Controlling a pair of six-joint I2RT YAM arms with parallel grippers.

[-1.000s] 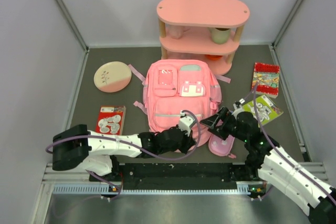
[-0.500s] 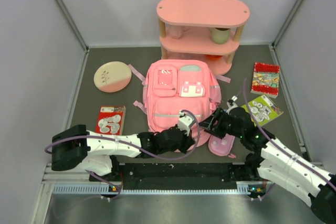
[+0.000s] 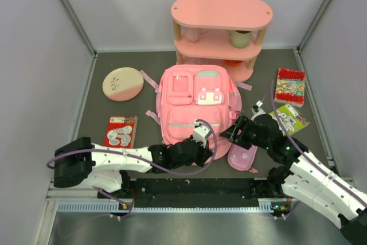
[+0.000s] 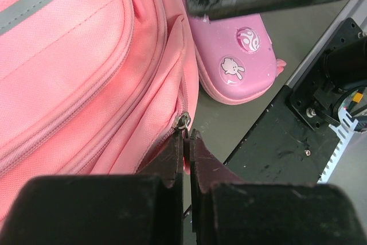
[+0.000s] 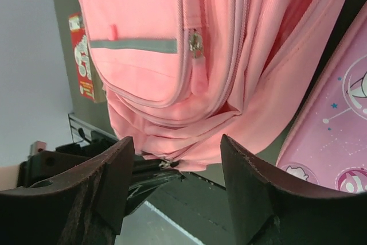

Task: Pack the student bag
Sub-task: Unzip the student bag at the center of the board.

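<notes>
From above, the student bag [image 3: 192, 98] lies flat mid-table — my left gripper [image 3: 202, 140] at its 6 o'clock edge, my right gripper [image 3: 232, 133] at its 4 o'clock corner. Left wrist: my jaws pinch narrow on the bag's zip pull [image 4: 183, 120]. Right wrist: jaws wide, holding nothing, facing the bag's lower edge.

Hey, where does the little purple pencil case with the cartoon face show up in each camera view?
Top external: pencil case lower centre-right, beside the student bag.
Left wrist: upper centre.
Right wrist: lower right edge.
Shared landmark: the bag's bottom corner next to it.
</notes>
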